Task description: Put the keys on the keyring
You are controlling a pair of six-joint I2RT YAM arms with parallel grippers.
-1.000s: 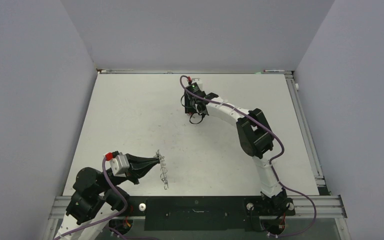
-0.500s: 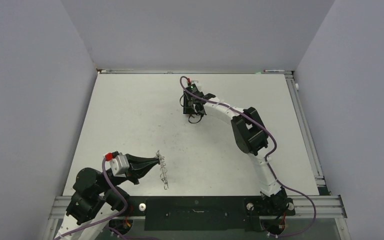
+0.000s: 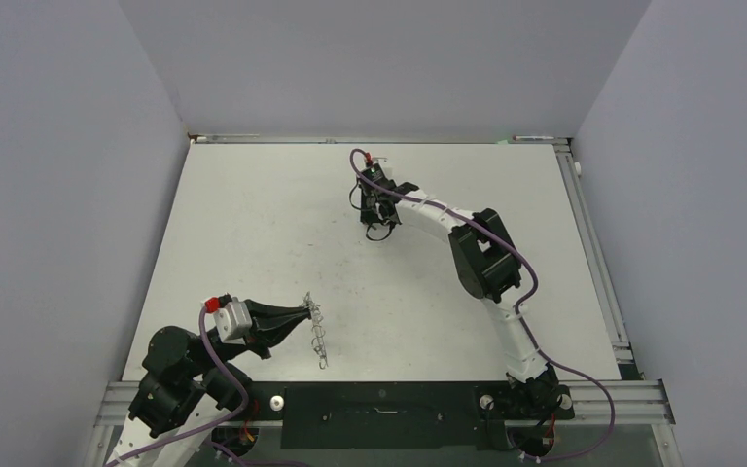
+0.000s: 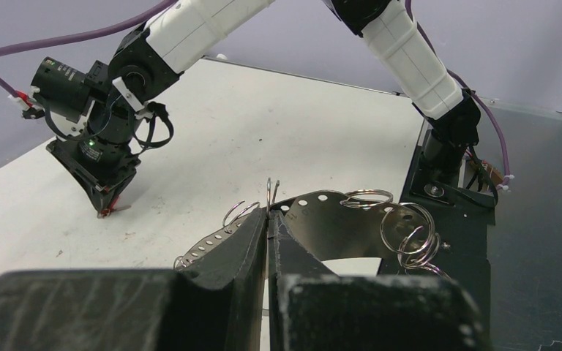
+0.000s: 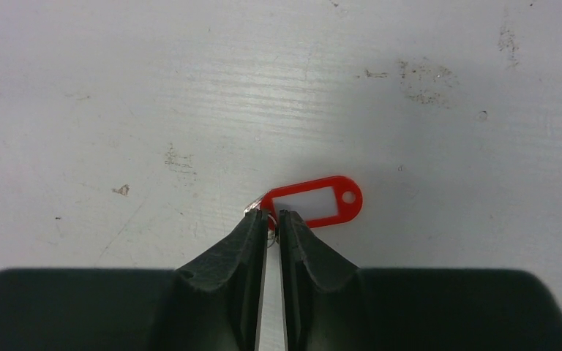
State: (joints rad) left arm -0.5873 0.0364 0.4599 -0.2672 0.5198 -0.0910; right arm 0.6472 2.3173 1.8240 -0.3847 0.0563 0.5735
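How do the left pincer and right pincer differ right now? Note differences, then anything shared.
The left pincer grips the keyring on edge near the table's front; the right pincer pinches the red key tag lying flat farther back. The left pincer points sideways; the right points down. Both are shut.

Left and far left: we see the flat white worktop (image 3: 243,224) bare, with room to pass.
Far middle: right gripper (image 5: 272,219) pinched on the oblong red plastic key tag (image 5: 315,202); bare surface around the tag.
Right half: the white right arm (image 3: 486,263) spans it.
Near left: left gripper (image 4: 268,219), clamped on the flat pale keyring hoop (image 4: 336,223), blocks us.
Edges: plain grey walls (image 3: 58,195) on three sides.
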